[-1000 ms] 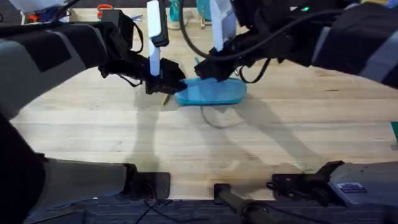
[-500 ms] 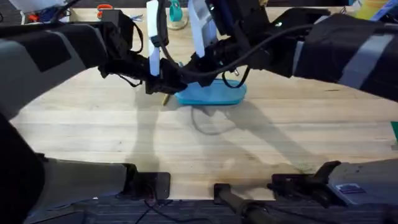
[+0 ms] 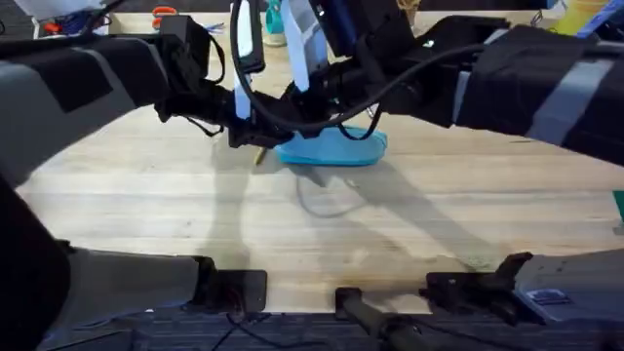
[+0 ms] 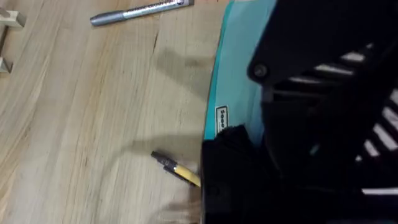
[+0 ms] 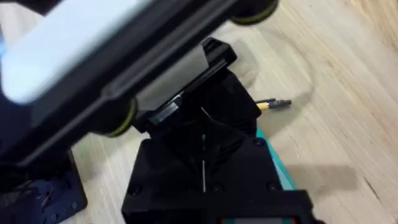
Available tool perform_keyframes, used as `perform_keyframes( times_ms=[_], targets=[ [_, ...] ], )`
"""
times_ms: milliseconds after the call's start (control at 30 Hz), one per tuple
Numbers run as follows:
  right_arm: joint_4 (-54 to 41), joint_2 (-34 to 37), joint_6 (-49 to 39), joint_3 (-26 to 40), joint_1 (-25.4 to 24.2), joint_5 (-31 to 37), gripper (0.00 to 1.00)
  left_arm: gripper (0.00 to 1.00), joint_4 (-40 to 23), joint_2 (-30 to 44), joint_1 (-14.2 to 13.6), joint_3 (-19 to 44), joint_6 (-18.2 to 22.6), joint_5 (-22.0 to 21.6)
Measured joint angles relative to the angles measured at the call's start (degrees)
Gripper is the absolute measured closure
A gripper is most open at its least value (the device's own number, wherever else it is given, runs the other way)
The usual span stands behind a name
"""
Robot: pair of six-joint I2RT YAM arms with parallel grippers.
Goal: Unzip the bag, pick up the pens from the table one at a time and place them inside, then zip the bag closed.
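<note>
The light blue bag lies across the far middle of the table. My left gripper is shut on the bag's left end. Reaching over from the right, my right gripper sits low over the bag's top close to the left gripper, its fingers pressed together at the zip; the pull itself is hidden. The yellow pen with its dark end lies on the wood just off the bag's left end, also seen as the yellow pen beside the bag. The silver pen lies farther off on the table.
Orange-handled scissors and a teal-handled item lie at the far edge. The feet of a small wooden stand show beyond the silver pen. Bare wood stretches in front of the bag toward the arm bases.
My right gripper has slid leftward along the top of the bag, from near its middle toward the left gripper. The left gripper has held still on the bag's end.
</note>
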Motion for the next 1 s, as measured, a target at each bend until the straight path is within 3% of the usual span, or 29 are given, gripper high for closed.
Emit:
perform_keyframes(
  times_ms=[167, 200, 367, 400, 667, 900, 933, 1000],
  targets=[
    [0.0, -0.1, 0.2, 0.0, -0.2, -0.3, 0.920, 0.960, 0.0, 0.0, 0.0, 0.0, 0.0, 0.0],
    [0.0, -0.1, 0.2, 0.0, -0.4, -0.2, 0.824, 0.960, 0.0, 0.0, 0.0, 0.0, 0.0, 0.0],
    [-1.3, -1.3, 0.2, 0.0, -3.4, 0.0, 0.108, 0.960, 0.0, 0.0, 0.0, 0.0, 0.2, 0.1],
    [-3.6, -3.0, 0.2, 0.2, -5.1, -0.6, 0.006, 0.960, 0.0, 0.0, 0.0, 0.0, 0.2, 0.1],
    [-9.9, -7.2, 0.2, 0.4, -11.1, 3.9, 0.005, 0.960, 0.0, 0.0, 0.0, 0.0, 0.2, 0.0],
    [-10.3, -10.0, 0.2, 0.4, -12.6, 9.9, 0.004, 0.945, 0.0, 0.0, 0.0, 0.0, 0.2, 0.0],
    [-10.3, -10.2, 0.2, 0.5, -12.7, 10.5, 0.004, 0.857, 0.2, 0.0, 0.0, 0.0, 0.4, 0.0],
    [-10.4, -10.2, 0.2, 0.5, -12.7, 11.6, 0.004, 0.561, 0.5, 0.0, 0.0, 0.0, 0.4, 0.2]
  ],
)
